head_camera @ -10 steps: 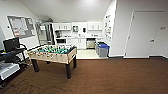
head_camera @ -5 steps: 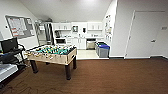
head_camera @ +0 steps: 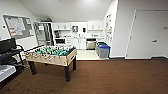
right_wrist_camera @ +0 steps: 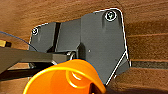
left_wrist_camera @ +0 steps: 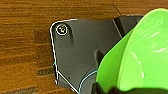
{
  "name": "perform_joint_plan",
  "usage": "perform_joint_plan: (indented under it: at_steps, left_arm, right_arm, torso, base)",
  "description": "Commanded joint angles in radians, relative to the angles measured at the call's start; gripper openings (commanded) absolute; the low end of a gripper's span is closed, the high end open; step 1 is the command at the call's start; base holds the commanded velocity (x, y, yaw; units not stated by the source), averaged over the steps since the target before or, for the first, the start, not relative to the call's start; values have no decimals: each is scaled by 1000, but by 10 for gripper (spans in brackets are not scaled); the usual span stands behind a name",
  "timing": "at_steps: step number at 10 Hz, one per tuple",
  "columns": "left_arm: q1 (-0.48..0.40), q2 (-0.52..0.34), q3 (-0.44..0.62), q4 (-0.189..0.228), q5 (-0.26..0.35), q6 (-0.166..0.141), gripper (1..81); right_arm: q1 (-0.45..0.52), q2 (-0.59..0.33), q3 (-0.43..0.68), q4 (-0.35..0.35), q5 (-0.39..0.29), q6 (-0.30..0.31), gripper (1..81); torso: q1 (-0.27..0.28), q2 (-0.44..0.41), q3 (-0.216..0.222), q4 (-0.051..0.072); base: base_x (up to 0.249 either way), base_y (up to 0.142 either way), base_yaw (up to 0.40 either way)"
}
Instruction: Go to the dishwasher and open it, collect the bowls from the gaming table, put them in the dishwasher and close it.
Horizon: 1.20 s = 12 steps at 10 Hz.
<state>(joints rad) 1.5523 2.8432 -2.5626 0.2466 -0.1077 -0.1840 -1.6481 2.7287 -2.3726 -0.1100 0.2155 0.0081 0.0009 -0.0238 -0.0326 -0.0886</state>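
Observation:
A large lime-green bowl (left_wrist_camera: 140, 57) hangs over my dark base plate and the wooden floor, with my left gripper (left_wrist_camera: 117, 89) shut on its rim. A small orange bowl (right_wrist_camera: 62, 80) is held the same way by my right gripper (right_wrist_camera: 96, 87), also above the base plate. The dishwasher (head_camera: 91, 44), a steel-fronted unit, sits in the white kitchenette at the far end of the room. It is too far off to tell how its door stands. The gaming table is in view.
A table-football table (head_camera: 53, 53) with a green field stands ahead on the left. Blue-lidded bins (head_camera: 103, 50) line the kitchenette's right side. A white door (head_camera: 147, 35) is on the right. A dark rack (head_camera: 10, 53) stands at the left wall, and brown floor stretches ahead.
The whole head view has shifted only slightly, so the camera has barely moved. Nothing in the room has moved by itself.

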Motion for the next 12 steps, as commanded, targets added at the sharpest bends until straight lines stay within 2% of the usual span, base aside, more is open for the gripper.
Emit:
perform_joint_plan:
  at_steps: [1,9,12]
  left_arm:
    - [-42,-13,1,2,42,1,10]
    - [-42,-13,1,8,42,1,10]
    - [-42,-11,1,10,42,1,10]
  right_arm:
    - [33,-21,0,-14,-45,-2,10]
    - [35,-21,-2,-14,-44,-2,10]
    - [35,-21,-2,-14,-44,-2,10]
  torso:
    - [0,0,0,0]
    - [0,0,0,0]
    - [0,0,0,0]
  base:
    - [111,0,0]
    - [94,0,0]
    - [99,-83,0]
